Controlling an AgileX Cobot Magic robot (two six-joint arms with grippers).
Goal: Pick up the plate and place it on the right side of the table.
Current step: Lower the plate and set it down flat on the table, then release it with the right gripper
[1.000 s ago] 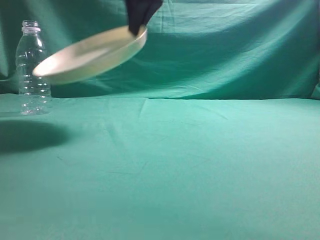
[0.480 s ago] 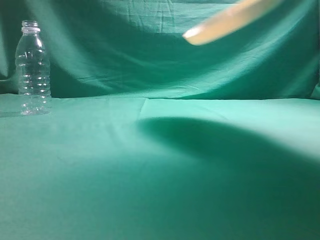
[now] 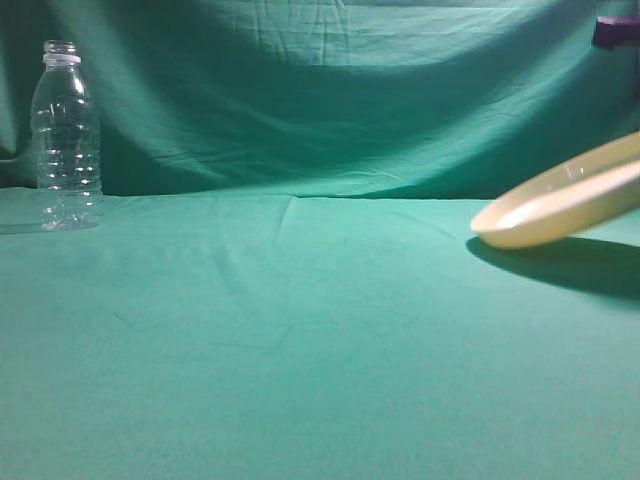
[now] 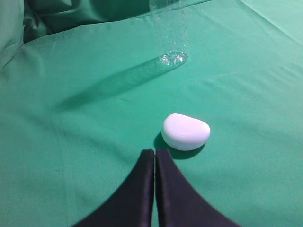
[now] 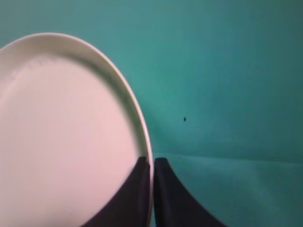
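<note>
The cream plate [image 3: 560, 205] hangs tilted at the right edge of the exterior view, its low left edge just above the green cloth table [image 3: 300, 330]. In the right wrist view my right gripper [image 5: 152, 161] is shut on the plate's rim, and the plate [image 5: 61, 137] fills the left half of that view. The right gripper itself is out of the exterior view. My left gripper [image 4: 155, 152] is shut and empty, low over the cloth.
A clear plastic bottle [image 3: 66, 137] stands at the far left; its base shows in the left wrist view [image 4: 170, 42]. A small white rounded object [image 4: 185, 131] lies just beyond the left fingertips. A dark purple part [image 3: 617, 32] shows at the top right.
The plate has travelled from upper left across the scene to the right and come down close to the cloth. Its shadow moved with it to the right.
</note>
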